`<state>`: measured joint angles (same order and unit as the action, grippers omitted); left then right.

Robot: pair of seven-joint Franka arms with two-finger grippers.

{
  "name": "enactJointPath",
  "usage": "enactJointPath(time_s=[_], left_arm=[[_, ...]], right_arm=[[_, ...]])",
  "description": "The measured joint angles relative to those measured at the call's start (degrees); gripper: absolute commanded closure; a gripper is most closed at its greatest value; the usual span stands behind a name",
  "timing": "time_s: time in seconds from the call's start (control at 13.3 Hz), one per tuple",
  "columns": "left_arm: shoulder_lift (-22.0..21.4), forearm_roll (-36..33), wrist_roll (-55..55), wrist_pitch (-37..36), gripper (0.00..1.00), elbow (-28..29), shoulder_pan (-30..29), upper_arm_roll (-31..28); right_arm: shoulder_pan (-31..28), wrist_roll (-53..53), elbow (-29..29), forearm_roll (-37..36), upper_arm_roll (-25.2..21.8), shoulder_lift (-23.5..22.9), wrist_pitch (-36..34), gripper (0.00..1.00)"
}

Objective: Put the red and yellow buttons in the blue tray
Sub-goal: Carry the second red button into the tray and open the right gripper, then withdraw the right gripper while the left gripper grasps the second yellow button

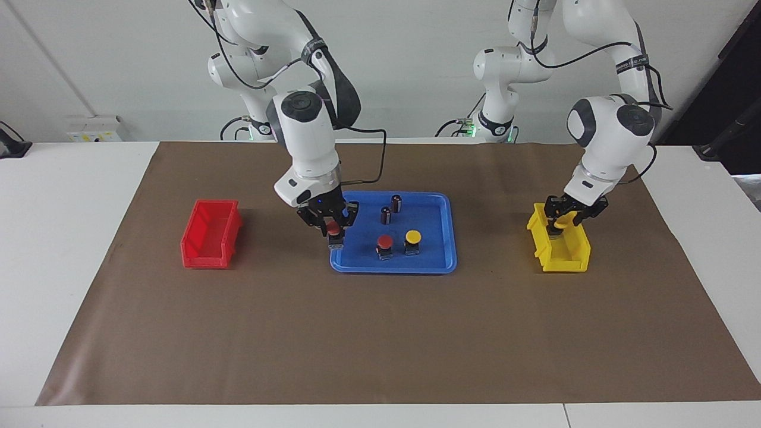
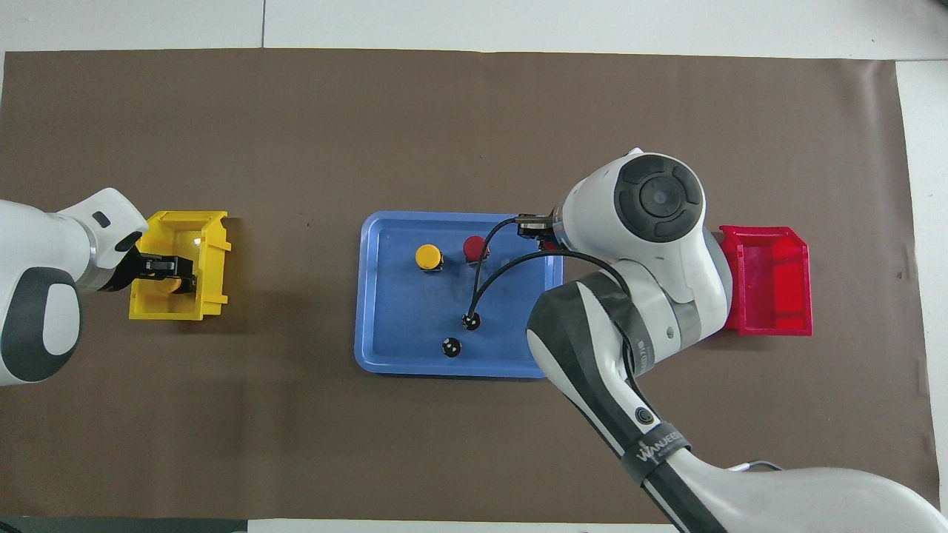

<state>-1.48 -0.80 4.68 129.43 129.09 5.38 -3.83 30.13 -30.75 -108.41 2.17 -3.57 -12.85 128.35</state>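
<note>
Facing view: my right gripper [image 1: 333, 228] holds a red button [image 1: 334, 229] over the blue tray [image 1: 357, 261]'s edge; my left gripper [image 1: 561, 222] is part open over a yellow button [image 1: 559, 223] in the yellow bin [image 1: 568, 257].

Robotics lab: two bench-mounted arms [image 1: 309, 137], papered table [image 1: 380, 333].

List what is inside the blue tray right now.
In the blue tray stand one red button, one yellow button and two dark cylinders. The right gripper holds another red button over its edge; the arm hides that corner from overhead.
</note>
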Motion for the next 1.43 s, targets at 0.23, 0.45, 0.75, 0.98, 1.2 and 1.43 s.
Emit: enactJointPath(time_s=[0.23, 0.45, 0.75, 0.98, 1.2, 1.43], left_arm=[[0.3, 0.0, 0.0, 1.2, 0.31, 0.6, 0.0, 0.0], [0.5, 0.0, 0.3, 3.6, 0.37, 2.4, -0.9, 0.0], [0.5, 0.0, 0.9, 4.2, 0.99, 3.1, -1.6, 0.0], [0.5, 0.0, -0.8, 4.2, 0.99, 3.0, -1.5, 0.4], [-0.3, -0.1, -2.3, -5.6, 0.99, -2.9, -0.5, 1.2], [-2.7, -0.8, -5.8, -22.2, 0.99, -17.1, 2.7, 2.2]], right_arm=[[1.7, -1.4, -1.0, 0.0, 0.0, -2.4, 1.6, 0.76], [1.7, -1.4, -3.1, 0.0, -0.4, -2.6, 4.5, 0.71], [1.6, -1.4, -3.5, 0.0, -0.5, -2.9, 5.5, 0.00], [-0.2, -1.4, 2.9, 0.0, -1.0, -2.7, -0.4, 0.00], [-8.4, 3.0, 11.6, -0.1, -1.4, -0.4, -12.9, 0.00], [-16.8, 10.0, 15.5, -0.1, -1.7, 4.9, -25.1, 0.00]])
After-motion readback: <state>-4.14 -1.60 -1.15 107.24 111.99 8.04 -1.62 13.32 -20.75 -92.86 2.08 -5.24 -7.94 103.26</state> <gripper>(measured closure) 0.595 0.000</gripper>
